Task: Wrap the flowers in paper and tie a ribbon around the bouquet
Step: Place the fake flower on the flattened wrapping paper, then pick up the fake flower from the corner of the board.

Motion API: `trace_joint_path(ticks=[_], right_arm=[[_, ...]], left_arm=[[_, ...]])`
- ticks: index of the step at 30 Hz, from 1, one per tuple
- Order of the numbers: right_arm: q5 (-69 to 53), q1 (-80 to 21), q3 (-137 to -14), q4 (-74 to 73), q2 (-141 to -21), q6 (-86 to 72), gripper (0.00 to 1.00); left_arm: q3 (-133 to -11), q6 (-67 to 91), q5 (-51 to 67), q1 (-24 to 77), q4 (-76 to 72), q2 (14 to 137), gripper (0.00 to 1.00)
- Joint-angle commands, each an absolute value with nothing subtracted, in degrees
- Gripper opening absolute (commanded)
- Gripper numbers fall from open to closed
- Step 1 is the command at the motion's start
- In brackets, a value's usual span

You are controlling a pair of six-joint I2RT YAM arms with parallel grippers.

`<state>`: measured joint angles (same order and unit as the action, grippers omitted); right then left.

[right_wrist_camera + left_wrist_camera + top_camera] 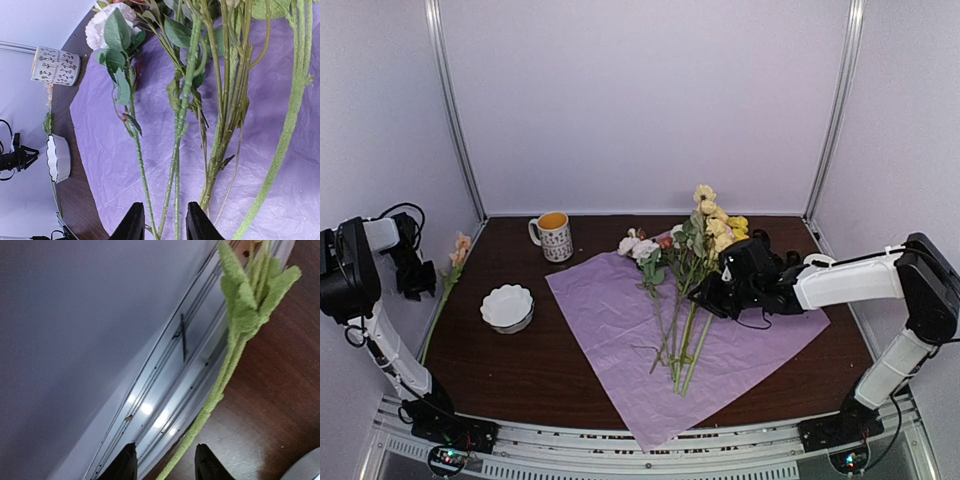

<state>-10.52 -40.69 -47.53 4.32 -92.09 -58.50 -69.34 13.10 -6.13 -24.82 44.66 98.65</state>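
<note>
The paper lies flat on the table, a pale purple crinkled sheet. On it rest the flowers, loose, blooms at the far end and green stems running toward me. My right gripper hovers low over the stems; in the right wrist view its jaws stand apart with two stems between them, unpinched. One more peach flower lies along the table's left edge. My left gripper is at its fuzzy green stem, jaws apart around it. Neither a ribbon nor a wrapped bouquet is in view.
A patterned mug stands at the back left of the table and a white scalloped bowl sits left of the paper. The metal frame rail runs close beside the left gripper. White walls enclose the table on three sides.
</note>
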Motion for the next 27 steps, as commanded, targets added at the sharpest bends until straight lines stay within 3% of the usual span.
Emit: trace_joint_path(ticks=[1, 12, 20, 24, 25, 27], right_arm=[[-8.38, -40.87, -49.64, -0.06, -87.9, -54.17, 0.3], [-3.07, -40.8, -55.85, -11.37, -84.09, -46.5, 0.3], [-1.74, -40.8, -57.18, -11.92, -83.05, -46.44, 0.31], [-1.36, -40.83, -56.55, -11.74, -82.51, -46.73, 0.31], [-1.37, -40.79, -56.4, -11.74, -82.34, -46.75, 0.3], [-1.2, -40.85, -55.87, -11.5, -81.76, -46.85, 0.3]], left_arm=[[-71.63, 7.76, -10.88, -24.96, 49.78, 102.49, 0.37], [-67.99, 7.12, 8.62, -25.01, 48.27, 107.69, 0.39], [-68.13, 5.75, 8.49, -23.55, 47.99, 108.18, 0.19], [-68.63, 4.21, 5.04, -20.94, 48.6, 108.33, 0.18], [-69.0, 3.99, 4.64, -20.66, 48.76, 108.54, 0.15], [-69.23, 4.14, 4.59, -20.57, 48.7, 108.63, 0.0]])
